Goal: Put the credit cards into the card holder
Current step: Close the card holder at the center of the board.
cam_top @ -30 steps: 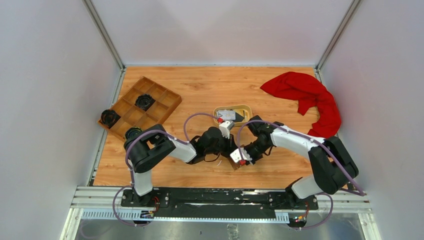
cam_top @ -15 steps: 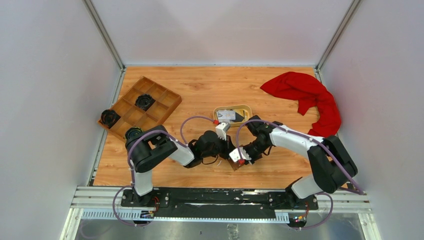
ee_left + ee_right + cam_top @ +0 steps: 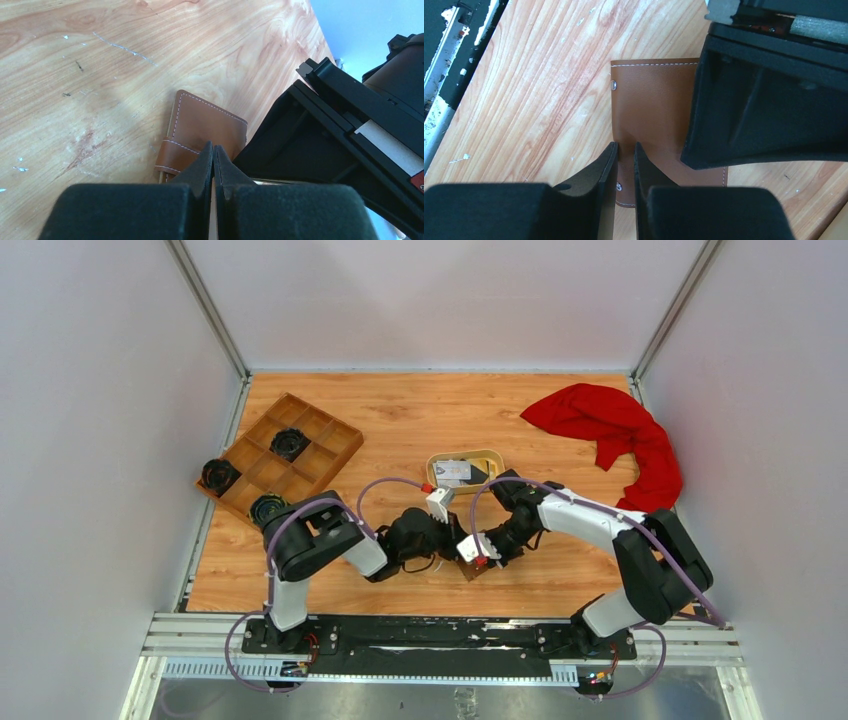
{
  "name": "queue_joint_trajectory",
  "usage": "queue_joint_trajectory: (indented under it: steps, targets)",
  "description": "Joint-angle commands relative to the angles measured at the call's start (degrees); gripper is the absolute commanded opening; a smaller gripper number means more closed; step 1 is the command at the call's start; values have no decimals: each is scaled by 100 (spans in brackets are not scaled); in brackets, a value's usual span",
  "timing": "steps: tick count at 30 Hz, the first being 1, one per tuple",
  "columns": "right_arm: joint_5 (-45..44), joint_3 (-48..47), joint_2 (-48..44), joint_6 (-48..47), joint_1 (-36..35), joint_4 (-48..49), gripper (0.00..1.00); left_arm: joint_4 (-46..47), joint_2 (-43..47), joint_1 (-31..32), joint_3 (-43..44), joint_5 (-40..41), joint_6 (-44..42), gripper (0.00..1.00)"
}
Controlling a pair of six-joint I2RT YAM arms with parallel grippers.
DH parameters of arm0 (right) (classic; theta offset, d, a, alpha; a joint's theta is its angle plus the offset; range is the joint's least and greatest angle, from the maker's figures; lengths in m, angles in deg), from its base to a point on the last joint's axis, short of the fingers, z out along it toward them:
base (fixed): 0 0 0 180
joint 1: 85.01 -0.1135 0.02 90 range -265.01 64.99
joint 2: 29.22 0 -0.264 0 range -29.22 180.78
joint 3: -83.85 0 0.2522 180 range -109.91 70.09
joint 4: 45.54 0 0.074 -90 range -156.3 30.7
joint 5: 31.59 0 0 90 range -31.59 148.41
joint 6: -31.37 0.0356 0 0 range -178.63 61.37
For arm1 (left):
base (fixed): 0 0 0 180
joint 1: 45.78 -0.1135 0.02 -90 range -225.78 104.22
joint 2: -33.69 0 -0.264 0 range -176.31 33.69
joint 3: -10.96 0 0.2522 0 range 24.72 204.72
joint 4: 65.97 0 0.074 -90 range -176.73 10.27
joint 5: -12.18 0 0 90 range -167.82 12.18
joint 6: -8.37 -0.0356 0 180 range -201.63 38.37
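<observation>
- Wooden table (image 3: 420, 410): both arms meet near its front middle.
- Oval dish (image 3: 465, 453): just behind them, with credit cards (image 3: 455, 470) inside.
- Card holder (image 3: 654, 110): lies flat on the table beneath both claws.
- Left gripper (image 3: 213, 150): fingers pressed together, tips at the card holder's near edge.
- Right gripper (image 3: 625, 147): slim gap over the studded edge; I cannot tell whether it pinches.

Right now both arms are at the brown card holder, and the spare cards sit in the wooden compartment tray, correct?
Not the tray: the top view shows the cards in the oval tan dish. The part about the card holder stands.
</observation>
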Motion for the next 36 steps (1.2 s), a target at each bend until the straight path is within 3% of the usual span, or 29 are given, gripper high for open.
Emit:
queue_joint_trajectory:
  steps: [1, 14, 18, 20, 23, 26, 31, 36]
  targets:
    - [-597, 85, 293, 86, -91, 218, 17, -782, -555, 173, -440, -10, 66, 0]
    - [-637, 47, 325, 158, -94, 217, 17, -497, -849, 174, -638, 48, 308, 0]
    - [-574, 2, 298, 304, -112, 222, 23, -512, -617, 174, -654, 112, 243, 1]
    - [-487, -19, 221, 386, -117, 216, 29, -677, -354, 173, -591, 167, 169, 18]
    - [-344, -28, 66, 486, -104, 209, 41, -1088, 311, 173, -408, 132, 8, 29]
    - [-287, -69, -114, 608, -90, 135, 46, -1636, 1046, 165, -176, 61, -230, 40]
    - [-45, -282, -483, 687, 143, -269, 49, -2646, 2171, -8, 21, -13, -714, 55]
    - [-14, -603, -1006, 1344, 578, -528, 50, -3487, 3140, -652, -156, -316, -1288, 62]
